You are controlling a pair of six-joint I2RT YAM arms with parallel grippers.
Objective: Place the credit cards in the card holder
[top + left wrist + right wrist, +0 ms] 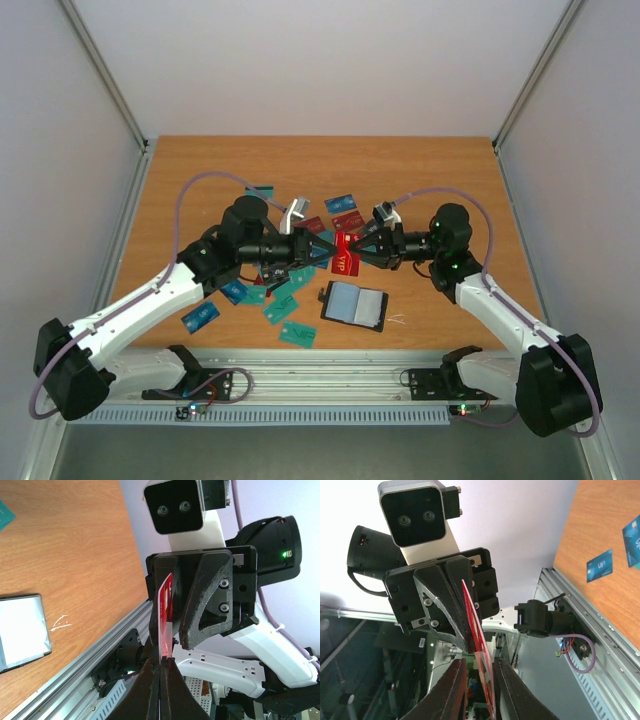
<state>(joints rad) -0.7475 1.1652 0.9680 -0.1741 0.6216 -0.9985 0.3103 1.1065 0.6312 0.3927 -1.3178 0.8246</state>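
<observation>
L pincer (328, 251), horiz., clamps red card (346, 256) midair.

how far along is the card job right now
Done: no card visibly sits in the open black folding card holder. In hand: the left gripper pinches one red plastic card, with the right gripper straddling it. Left: teal, blue and red cards scattered on the wooden table.

a lab test cell: white enclosure walls (330, 60), aluminium rail (330, 360).
</observation>
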